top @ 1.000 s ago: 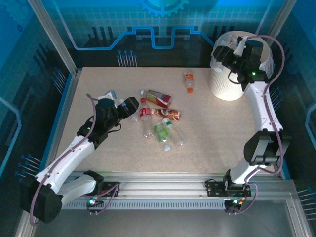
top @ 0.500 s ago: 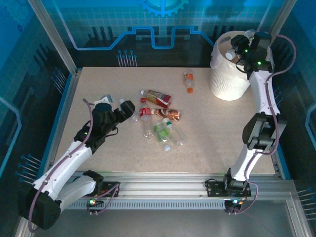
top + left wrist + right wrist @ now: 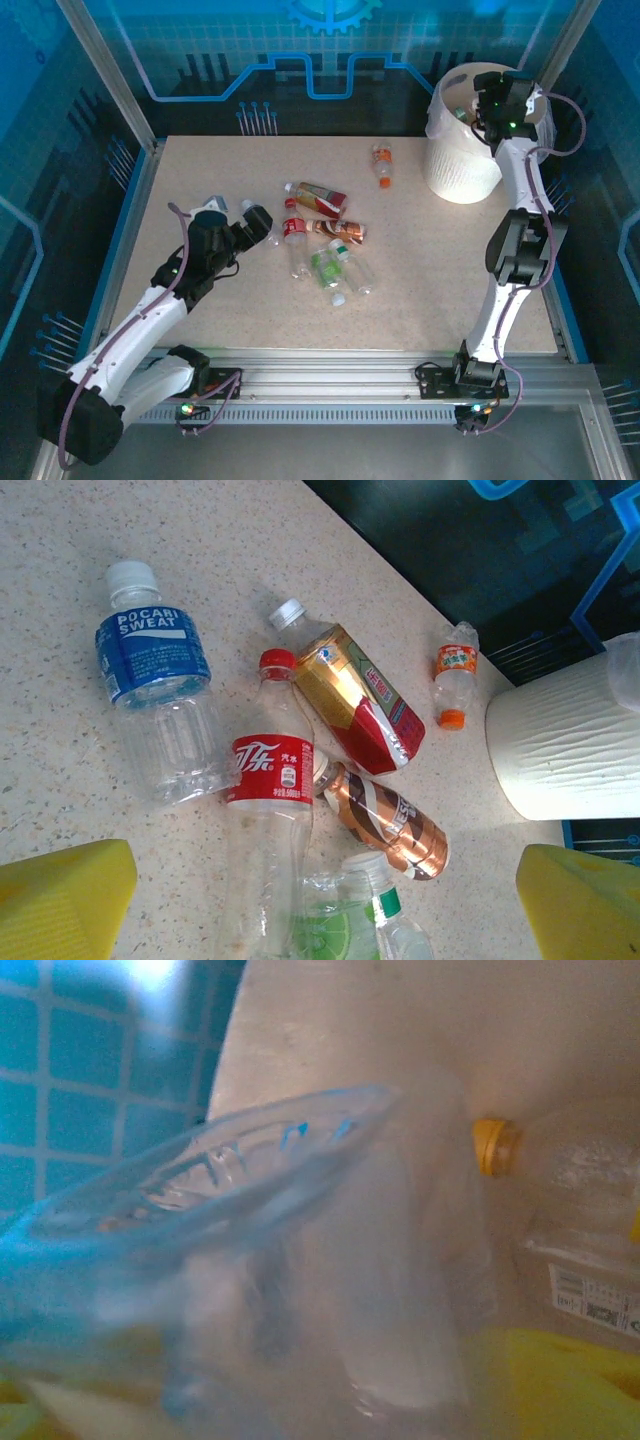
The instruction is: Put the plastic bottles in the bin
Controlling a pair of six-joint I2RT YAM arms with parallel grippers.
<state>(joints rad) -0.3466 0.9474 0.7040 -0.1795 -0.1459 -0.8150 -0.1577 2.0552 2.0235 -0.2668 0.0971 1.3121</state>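
The left gripper (image 3: 258, 220) hangs in mid-air with its jaws spread wide and nothing in them, aimed at the heap of plastic bottles (image 3: 322, 245) near the middle of the speckled beige table (image 3: 440, 290). One orange-labelled bottle (image 3: 382, 165) lies apart, nearer the bin (image 3: 455, 175) in the far right corner. Blue-lit panels with a circuit pattern wall the cell, and an aluminium rail (image 3: 330, 372) runs along the near edge. The left arm reaches forward, well above the surface. The right arm rises nearly straight, its wrist bent over the bin's rim, so the right gripper (image 3: 492, 100) sits above the opening. I cannot tell whether its jaws grip or have let go.

From the left wrist, the yellow fingers (image 3: 60, 895) stand far apart at the lower corners. On the table beyond them lie a blue-labelled bottle (image 3: 155, 660), a red-labelled bottle (image 3: 272, 770), a red-and-gold one (image 3: 360, 700) and a copper one (image 3: 390, 825).

From the right wrist, a blurred clear bottle (image 3: 220, 1180) looms close, base toward the lens. Beyond it, a yellow-capped bottle (image 3: 560, 1190) lies against the bin's white liner (image 3: 400, 1020).
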